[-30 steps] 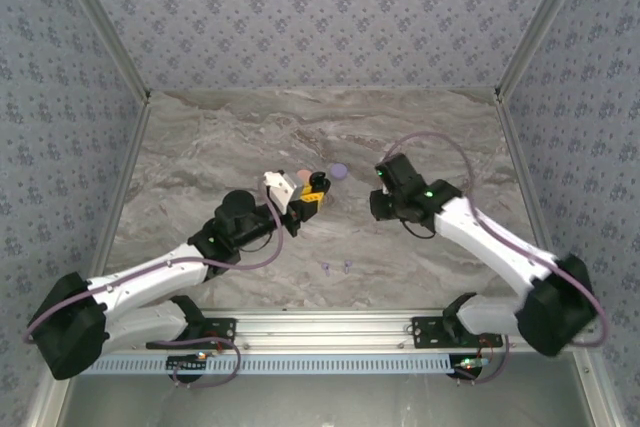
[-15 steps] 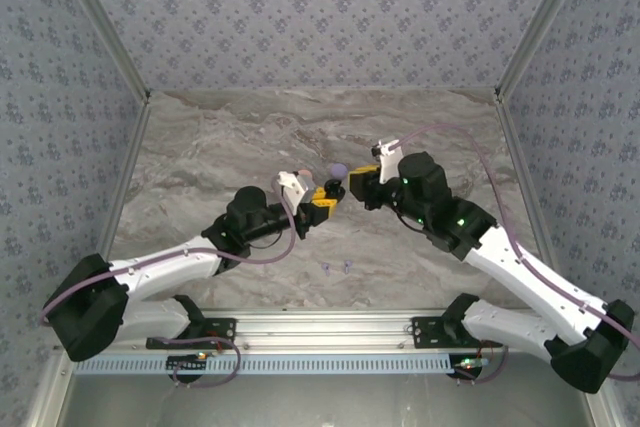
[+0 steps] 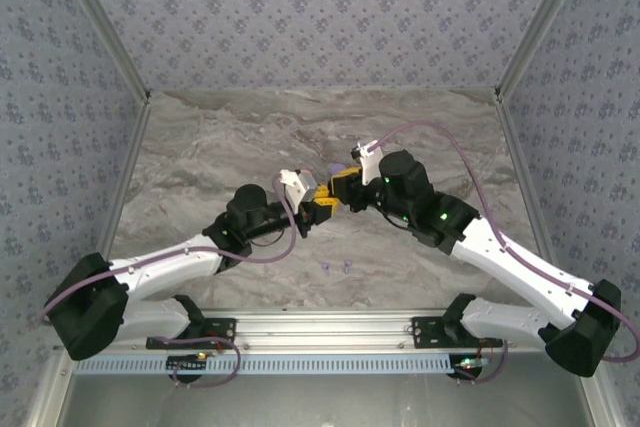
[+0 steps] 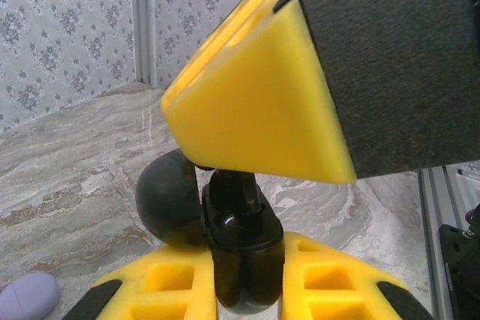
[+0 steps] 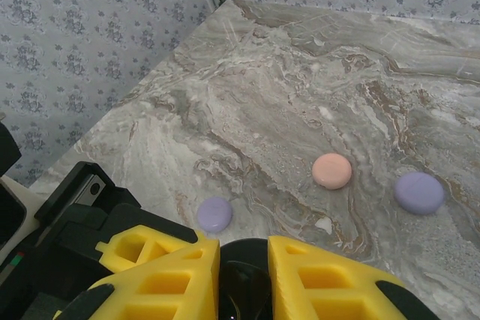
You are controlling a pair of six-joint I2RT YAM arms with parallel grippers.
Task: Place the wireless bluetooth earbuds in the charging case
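— What is different now?
— The right gripper [image 3: 345, 186] has swung in to meet the left gripper [image 3: 321, 204]. Only the left one is clamped on the black case [image 4: 240, 245], above the table [image 3: 200, 147].
— And the lavender earbuds [image 3: 326, 268]?
— They lie near the front edge, not inserted. I think the case must be opened first.

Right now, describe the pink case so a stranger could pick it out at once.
On the marble table, three small round closed cases lie apart beyond the right hand. The pink case lies in the middle, the sole salmon one between two lavender cases.
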